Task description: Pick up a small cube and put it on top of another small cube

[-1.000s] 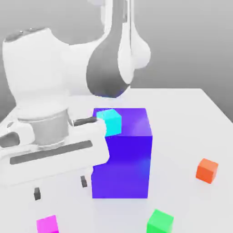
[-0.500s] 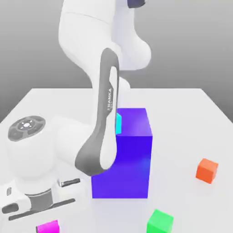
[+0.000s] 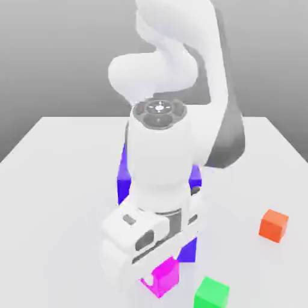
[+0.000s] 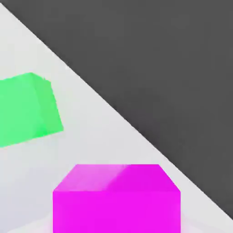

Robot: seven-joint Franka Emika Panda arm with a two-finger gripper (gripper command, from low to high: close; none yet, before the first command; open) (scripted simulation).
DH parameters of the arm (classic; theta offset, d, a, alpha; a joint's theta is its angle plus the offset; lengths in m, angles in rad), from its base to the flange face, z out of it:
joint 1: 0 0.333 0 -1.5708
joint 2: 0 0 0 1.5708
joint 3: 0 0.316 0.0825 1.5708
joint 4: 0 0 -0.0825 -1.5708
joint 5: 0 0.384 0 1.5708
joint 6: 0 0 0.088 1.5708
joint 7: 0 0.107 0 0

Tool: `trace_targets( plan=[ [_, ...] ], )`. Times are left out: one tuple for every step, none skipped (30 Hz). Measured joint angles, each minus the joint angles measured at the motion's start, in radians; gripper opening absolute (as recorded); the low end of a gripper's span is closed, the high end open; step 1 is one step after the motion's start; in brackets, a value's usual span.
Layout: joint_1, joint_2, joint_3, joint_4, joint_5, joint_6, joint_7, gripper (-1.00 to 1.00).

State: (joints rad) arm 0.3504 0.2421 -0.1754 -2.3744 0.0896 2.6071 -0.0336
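Magenta cube [image 3: 163, 275] in closed claw [image 3: 147, 278]

small cube [image 3: 163, 275]: plain magenta-pink, lit face paler, right at the claw
green cube [image 3: 212, 293]: plain bright green, just beside the claw
orange cube [image 3: 274, 225]: plain orange-red, well apart from the claw
block [image 3: 124, 174]: deep blue-violet
table [image 3: 54, 180]: plain white
arm [image 3: 161, 156]: white with dark grey

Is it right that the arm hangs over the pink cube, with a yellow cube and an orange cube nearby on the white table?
Not quite: the cube beside the pink cube is green, not yellow, as the exterior view shows. The orange cube and white table are right.
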Motion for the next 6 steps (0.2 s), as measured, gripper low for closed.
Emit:
trace_targets(
  plan=[
    [0.013,0.024,0.014,-0.001,0.001,0.026,-0.003,-1.0],
    [0.015,0.053,0.025,0.0,0.007,0.056,-0.01,-1.0],
    [0.013,0.086,0.035,0.001,0.016,0.087,-0.017,1.0],
    [0.013,0.086,0.035,0.001,0.016,0.087,-0.017,1.0],
    [0.013,0.086,0.035,0.001,0.016,0.087,-0.017,1.0],
    [0.013,0.086,0.035,0.001,0.016,0.087,-0.017,1.0]
  ],
)
